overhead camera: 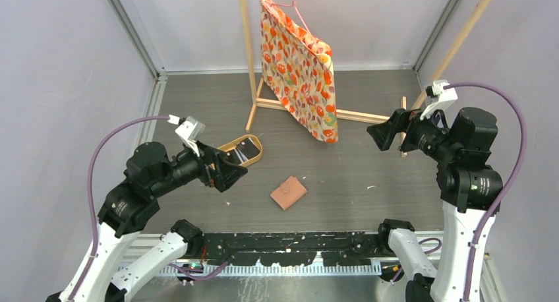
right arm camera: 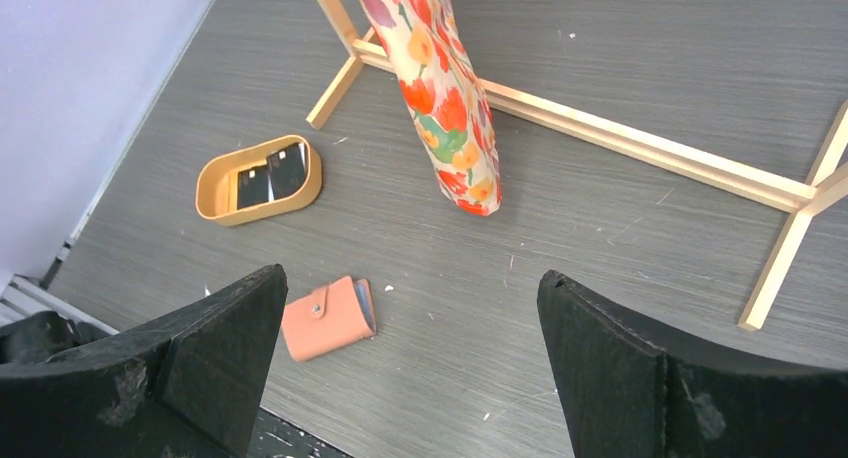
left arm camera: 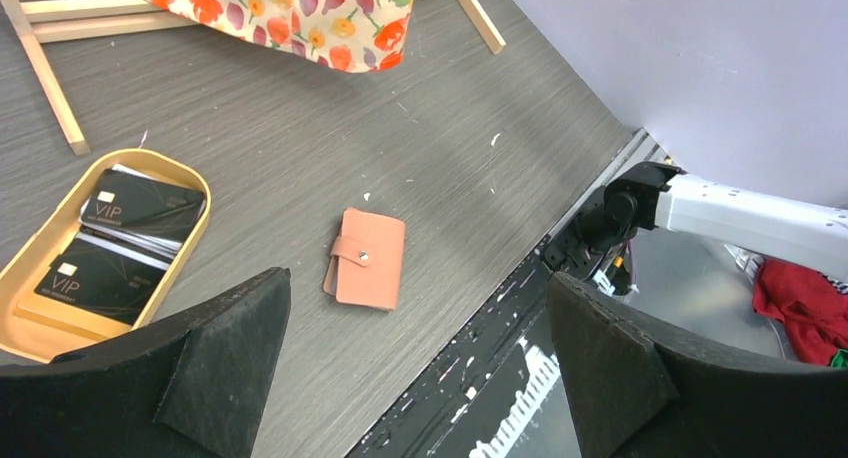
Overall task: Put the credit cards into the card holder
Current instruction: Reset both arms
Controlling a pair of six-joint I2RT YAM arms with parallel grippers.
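The card holder (overhead camera: 288, 192) is a salmon-brown leather wallet, lying snapped shut on the dark table near the front middle. It also shows in the left wrist view (left arm camera: 366, 258) and the right wrist view (right arm camera: 326, 318). The credit cards (left arm camera: 120, 238), black with "VIP" print, lie stacked in an oval yellow-rimmed wooden tray (left arm camera: 195, 183); they also show in the right wrist view (right arm camera: 270, 176). My left gripper (overhead camera: 232, 172) is open and empty, raised left of the card holder, beside the tray (overhead camera: 254, 158). My right gripper (overhead camera: 382, 134) is open and empty, raised at the far right.
A floral orange bag (overhead camera: 298, 64) hangs from a wooden rack (overhead camera: 356, 115) at the back middle. Grey walls enclose the table. A black rail (overhead camera: 290, 239) runs along the front edge. A red cloth (left arm camera: 805, 303) lies beyond the table edge.
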